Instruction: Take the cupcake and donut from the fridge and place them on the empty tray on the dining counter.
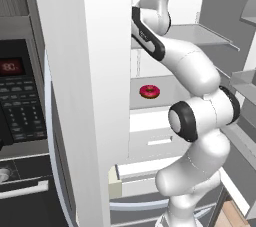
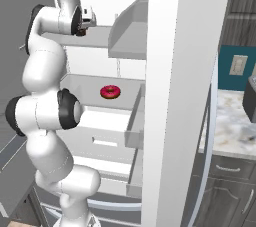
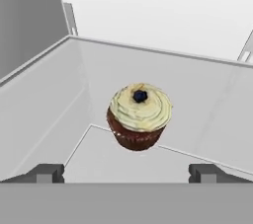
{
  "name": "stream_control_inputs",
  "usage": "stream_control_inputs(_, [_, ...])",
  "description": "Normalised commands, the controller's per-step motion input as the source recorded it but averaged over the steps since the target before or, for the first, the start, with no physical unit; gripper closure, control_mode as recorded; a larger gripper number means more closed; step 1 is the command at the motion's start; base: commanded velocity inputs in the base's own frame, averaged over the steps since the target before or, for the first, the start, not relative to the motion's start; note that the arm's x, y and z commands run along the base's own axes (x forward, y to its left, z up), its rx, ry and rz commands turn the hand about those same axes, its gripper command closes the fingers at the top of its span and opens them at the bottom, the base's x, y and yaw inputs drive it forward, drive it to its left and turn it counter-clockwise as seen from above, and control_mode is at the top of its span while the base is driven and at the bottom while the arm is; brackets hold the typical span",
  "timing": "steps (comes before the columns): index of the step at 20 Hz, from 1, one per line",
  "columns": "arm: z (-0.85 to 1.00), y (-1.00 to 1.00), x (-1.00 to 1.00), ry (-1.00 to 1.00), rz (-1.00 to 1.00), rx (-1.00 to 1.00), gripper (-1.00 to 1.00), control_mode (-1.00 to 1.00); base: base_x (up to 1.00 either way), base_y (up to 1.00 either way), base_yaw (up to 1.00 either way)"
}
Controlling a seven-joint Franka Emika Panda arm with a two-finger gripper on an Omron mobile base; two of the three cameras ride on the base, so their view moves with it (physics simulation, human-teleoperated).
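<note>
Reaching into the fridge (image 1: 165, 1), we keep the gripper (image 3: 126, 172) fingers spread wide, centred on the cupcake (image 3: 139, 116), closing low around its base.

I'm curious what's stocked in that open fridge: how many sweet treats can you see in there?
2. A donut lies on a middle shelf of the fridge; a cupcake stands on the shelf ahead of the hand camera. Others may be hidden behind the arm or doors.

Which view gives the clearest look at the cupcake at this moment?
The hand view: the cupcake sits centred on a white fridge shelf, unobstructed, cream swirl and dark base clear. In the two base views the arm reaches to the upper shelf and I cannot make the cupcake out.
</note>
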Motion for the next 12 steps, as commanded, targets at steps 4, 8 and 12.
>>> stream_control_inputs(4, [-0.03,0.08,0.38,0.0,0.0,0.0,-1.0,-1.0,0.0,0.0,0.0])
stream_control_inputs(8, [-0.07,0.12,0.43,0.0,0.0,0.0,-1.0,-1.0,0.0,0.0,0.0])
stream_control_inputs(12, [-0.04,0.08,0.36,0.01,0.0,0.0,-1.0,-1.0,0.0,0.0,0.0])
